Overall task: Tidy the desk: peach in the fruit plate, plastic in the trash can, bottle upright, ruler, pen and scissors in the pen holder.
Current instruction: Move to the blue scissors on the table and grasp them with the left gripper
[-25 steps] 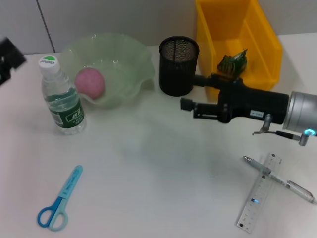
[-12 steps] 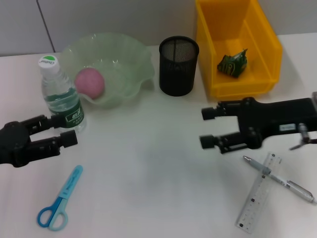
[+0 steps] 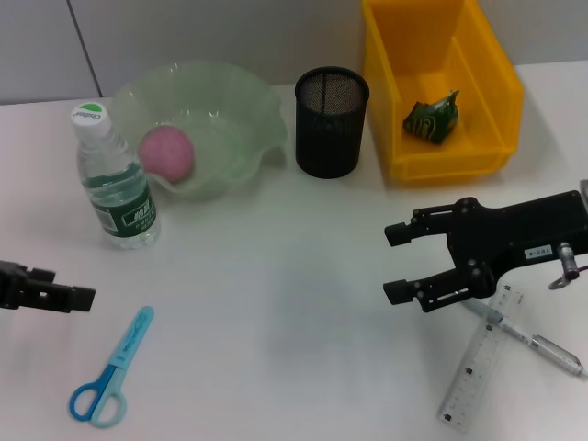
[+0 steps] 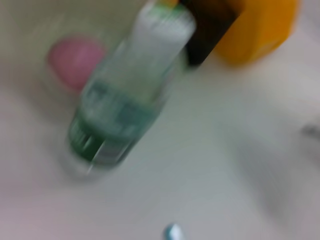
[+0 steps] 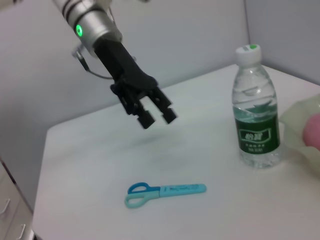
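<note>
My right end effector [image 3: 397,263] reaches in from the right side of the bench [image 3: 276,312], held level above the surface with its two fingers spread apart and nothing between them. Just beside it, toward my right and a little nearer to me, lie the ruler [image 3: 479,362] and the pen [image 3: 528,342], the pen crossing over the ruler's upper end; the arm hides part of the pen's far end.

My left end effector [image 5: 156,114] sits low at the left edge of the bench, fingers parted and empty as the right wrist view shows it. The scissors [image 3: 110,369] lie flat on the bench just beside it, nearer to me, handles toward me. The bottle [image 3: 114,180] stands upright beyond it, capped, next to the fruit plate [image 3: 241,108], which holds the peach [image 3: 167,152].

The pen holder [image 3: 331,121] stands at the back between the fruit plate and the trash can [image 3: 487,69], well apart from both end effectors. A piece of plastic [image 3: 433,118] lies inside the trash can.
</note>
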